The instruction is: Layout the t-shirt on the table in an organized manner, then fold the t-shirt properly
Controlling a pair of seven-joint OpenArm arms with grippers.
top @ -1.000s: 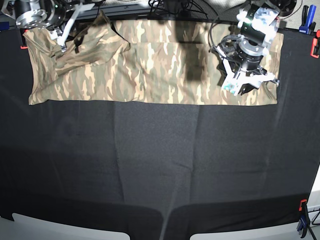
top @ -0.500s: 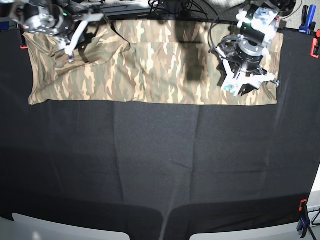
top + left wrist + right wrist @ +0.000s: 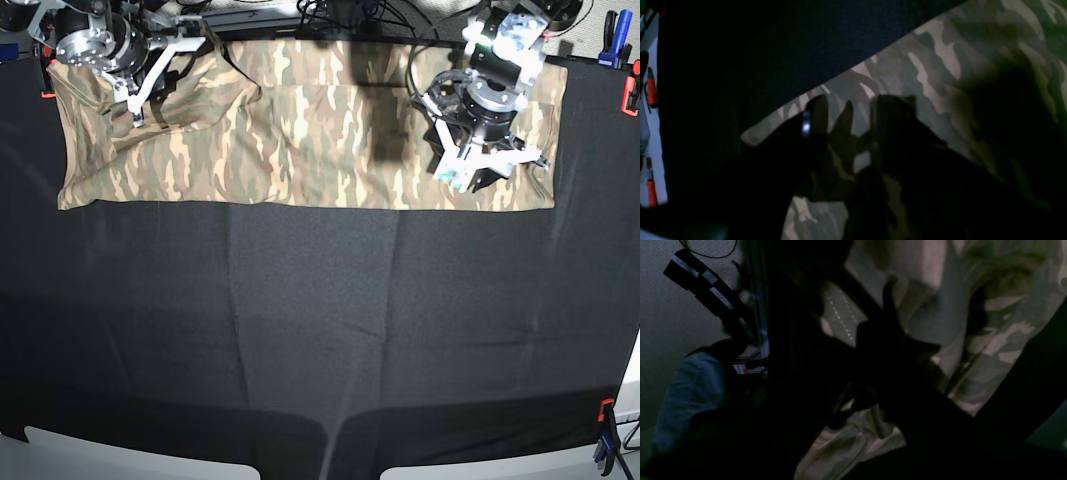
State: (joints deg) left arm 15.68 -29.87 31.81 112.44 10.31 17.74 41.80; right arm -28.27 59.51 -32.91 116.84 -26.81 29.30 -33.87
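So the bot's black-and-silver left hand [image 3: 470, 170] is hovering over the shirt at about 1 o'clock in the base view, fingers spread and gripping nothing. The matching right hand [image 3: 150, 90] is sitting around 10 o'clock, fingers parted, over the bunched part of the cloth; can't tell if any fabric is caught in there.

Below both, the tan, olive and cream camouflage fabric t-shirt [image 3: 330, 150] is lying in a wide band from 10 to 2 o'clock. Its long near edge is running fairly straight, while the 10 o'clock end is rumpling up, so I'm guessing the right hand is there for straightening that bit out, with the left one waiting near the flatter end. The big matte black cloth-covered bench [image 3: 320, 300] is stretching down to 6 o'clock, probably leaving room for folding toward that side. Red-and-blue clamps [image 3: 607, 430] are sitting at its edge near 4 o'clock, presumably pinning the cloth.
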